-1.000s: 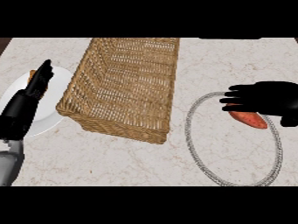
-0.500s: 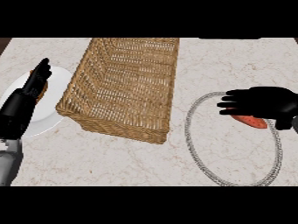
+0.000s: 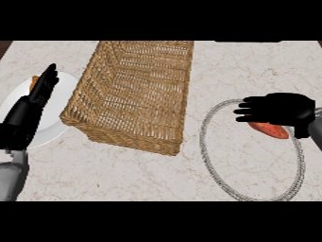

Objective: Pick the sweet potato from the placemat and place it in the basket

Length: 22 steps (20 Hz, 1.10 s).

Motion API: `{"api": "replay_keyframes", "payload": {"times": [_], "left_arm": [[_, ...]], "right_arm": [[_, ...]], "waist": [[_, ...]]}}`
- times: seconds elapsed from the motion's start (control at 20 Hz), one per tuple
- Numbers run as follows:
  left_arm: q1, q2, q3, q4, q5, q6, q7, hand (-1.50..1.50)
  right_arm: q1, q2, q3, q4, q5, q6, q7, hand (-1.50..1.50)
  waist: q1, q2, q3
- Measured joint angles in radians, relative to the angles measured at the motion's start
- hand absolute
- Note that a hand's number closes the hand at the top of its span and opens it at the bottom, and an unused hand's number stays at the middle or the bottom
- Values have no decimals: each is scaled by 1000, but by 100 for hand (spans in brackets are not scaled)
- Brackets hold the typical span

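The orange-red sweet potato [image 3: 269,130] lies on the round placemat [image 3: 204,142], a pale disc with a grey rope rim, at the right. My right hand [image 3: 282,108] is directly over it, palm down, fingers pointing left and only slightly bent. It hides the potato's upper part, and I cannot tell whether it touches it. The long wicker basket [image 3: 132,94] stands in the middle, to the left of the placemat, with nothing visible inside. My left hand [image 3: 27,111] rests open at the left, fingers up.
A white plate [image 3: 55,118] lies left of the basket, partly under my left hand, with a small orange item [image 3: 34,83] at its far edge. The marble counter ends at dark edges at the far left and far right.
My right hand has shifted a little to the left and settled lower over the sweet potato. The left hand has barely moved.
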Motion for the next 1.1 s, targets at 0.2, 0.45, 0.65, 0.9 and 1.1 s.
{"api": "replay_keyframes", "payload": {"times": [0.2, 0.45, 0.65, 0.9, 1.1], "left_arm": [[16, -11, 5, -11, -15, -7, -10, 0], [21, -21, 11, -31, -24, -18, 5, 0], [12, -17, 34, -8, -21, -35, -17, 0], [8, -19, 44, -5, -21, -40, -6, 0], [17, -20, 51, -6, -24, -30, -6, 0]], "right_arm": [[-20, 40, -19, 58, 38, -9, -4, 150], [-24, 69, -41, 84, 53, -14, -16, 150], [-36, 96, -52, 124, 80, -62, -43, 150], [-34, 126, -124, 176, 68, -58, 69, 150], [-35, 132, -292, 262, -1, 9, 356, 150]], "waist": [[2, 0, 0], [2, -3, -2], [4, -4, -4], [-1, -7, -7], [-21, -8, -7]]}}
